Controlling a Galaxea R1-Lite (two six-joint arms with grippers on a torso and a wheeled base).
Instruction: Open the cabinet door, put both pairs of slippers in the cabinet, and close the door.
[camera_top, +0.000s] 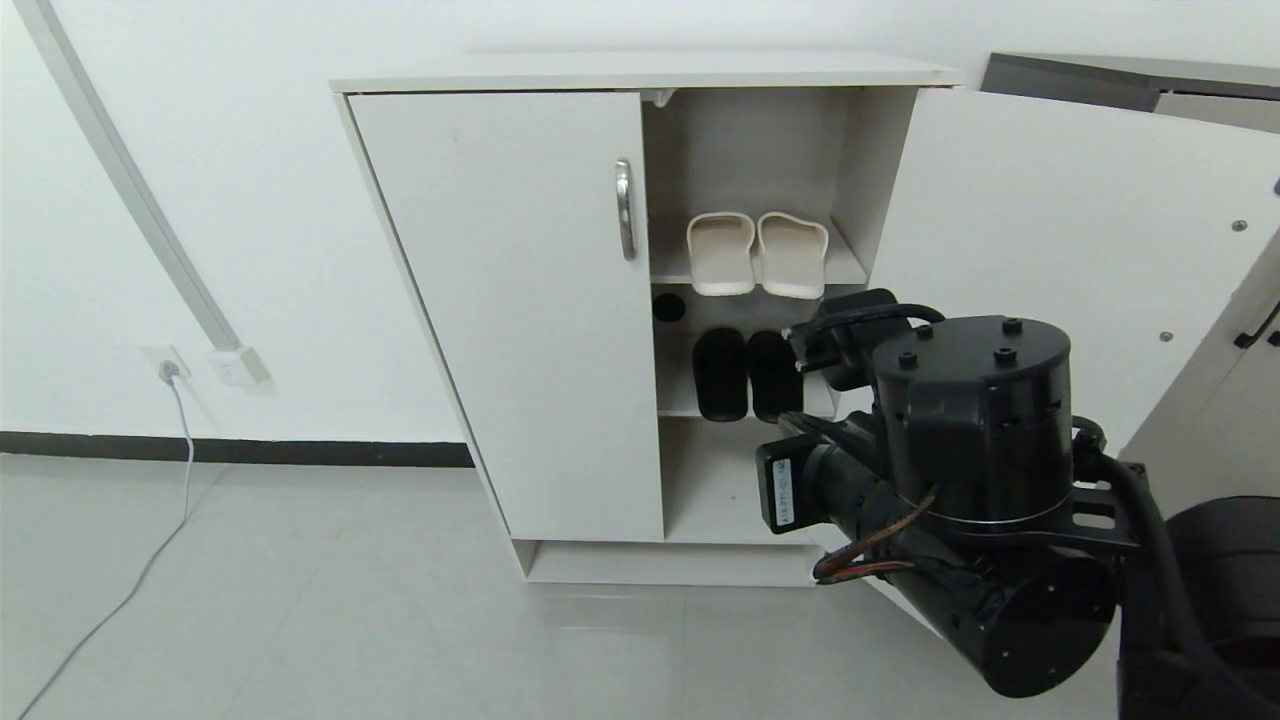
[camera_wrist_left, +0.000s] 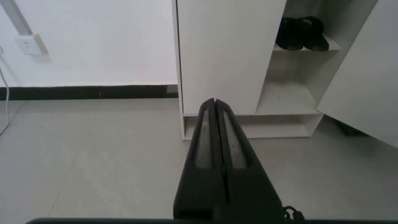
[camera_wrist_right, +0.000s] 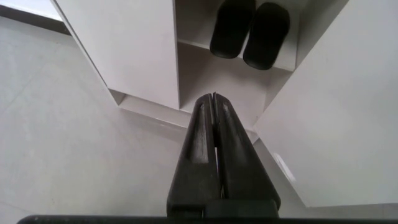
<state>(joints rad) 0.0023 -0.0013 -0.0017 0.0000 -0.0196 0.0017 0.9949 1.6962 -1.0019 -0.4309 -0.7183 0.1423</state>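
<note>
Head view: white slippers (camera_top: 757, 253) and black slippers (camera_top: 747, 374) sit shelved in the cabinet (camera_top: 640, 70), right door (camera_top: 1050, 250) open. My left tool (camera_wrist_left: 214, 102) and right tool (camera_wrist_right: 214, 99) are pressed together, empty. Swinging the door may hit my right arm (camera_top: 970, 430).

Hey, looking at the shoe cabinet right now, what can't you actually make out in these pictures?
- Head view: the space behind the closed left door, hidden by that door.
- Head view: the right arm covers the lower shelves' right side beside the black slippers.
- Head view: the open right door runs off the right edge.
- Head view: a dark round spot below the white slippers, too small to identify.
</note>
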